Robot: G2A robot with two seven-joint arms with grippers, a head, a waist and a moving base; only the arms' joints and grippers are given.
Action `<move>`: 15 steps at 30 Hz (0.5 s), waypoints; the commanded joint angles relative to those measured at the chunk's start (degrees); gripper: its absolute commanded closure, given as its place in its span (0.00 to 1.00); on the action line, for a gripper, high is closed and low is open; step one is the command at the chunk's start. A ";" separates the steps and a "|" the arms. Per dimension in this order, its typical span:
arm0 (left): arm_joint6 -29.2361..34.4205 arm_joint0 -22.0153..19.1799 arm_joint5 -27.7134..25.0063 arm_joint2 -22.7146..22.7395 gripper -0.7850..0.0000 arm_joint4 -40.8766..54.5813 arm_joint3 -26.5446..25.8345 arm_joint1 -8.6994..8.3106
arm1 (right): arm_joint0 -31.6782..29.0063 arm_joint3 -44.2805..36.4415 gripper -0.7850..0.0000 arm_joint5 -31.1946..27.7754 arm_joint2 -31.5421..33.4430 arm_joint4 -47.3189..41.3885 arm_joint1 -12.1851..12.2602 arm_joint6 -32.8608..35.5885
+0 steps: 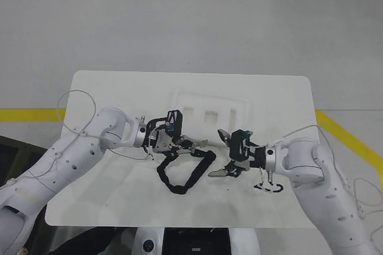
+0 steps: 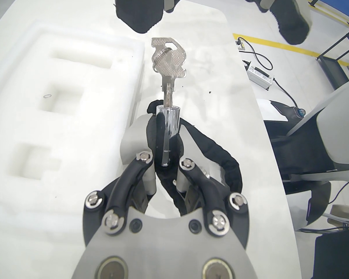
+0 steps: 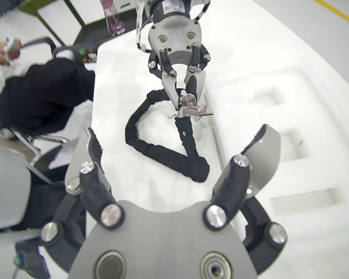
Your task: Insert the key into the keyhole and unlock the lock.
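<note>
- The left gripper (image 2: 165,134) is clamped on the chrome lock cylinder (image 2: 168,121), just left of centre in the top view.
- The key (image 2: 169,62) is seated in the keyhole at the cylinder's free end. Its head, with a ring threaded through it, is pointed toward the other arm.
- The right gripper (image 1: 221,153) is held wide open with nothing in it, just right of centre in the top view, near the key head but apart from it.
- The black sleeved chain (image 3: 163,150) is attached to the lock and looped on the surface (image 1: 102,95), slightly below centre in the top view.
- A white foam tray (image 1: 191,102) with rectangular recesses is laid on the surface above centre in the top view, just beyond both grippers.
</note>
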State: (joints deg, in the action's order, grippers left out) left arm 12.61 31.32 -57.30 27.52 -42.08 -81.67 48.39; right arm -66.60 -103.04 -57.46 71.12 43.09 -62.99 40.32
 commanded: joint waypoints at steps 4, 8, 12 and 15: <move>0.75 1.04 -0.71 1.07 1.00 -0.23 -0.45 -0.09 | 2.52 0.50 0.00 -0.54 -1.55 13.21 0.29 -8.33; 1.02 1.97 -0.71 1.65 1.00 -0.45 -0.88 -0.02 | 3.81 0.14 0.00 -0.54 -4.02 23.01 0.90 -16.43; 0.97 2.80 -0.71 2.14 1.00 -0.57 -0.93 0.11 | 4.51 0.80 0.00 -0.54 -5.69 30.12 1.59 -23.72; 0.90 3.29 -0.71 2.51 1.00 -0.77 -0.89 0.22 | 4.74 1.15 0.17 -0.54 -6.51 34.21 2.08 -26.78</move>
State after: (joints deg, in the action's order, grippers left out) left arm 13.54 34.47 -58.00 29.92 -42.78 -82.57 48.58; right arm -61.89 -101.88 -58.00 64.90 76.21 -61.04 14.37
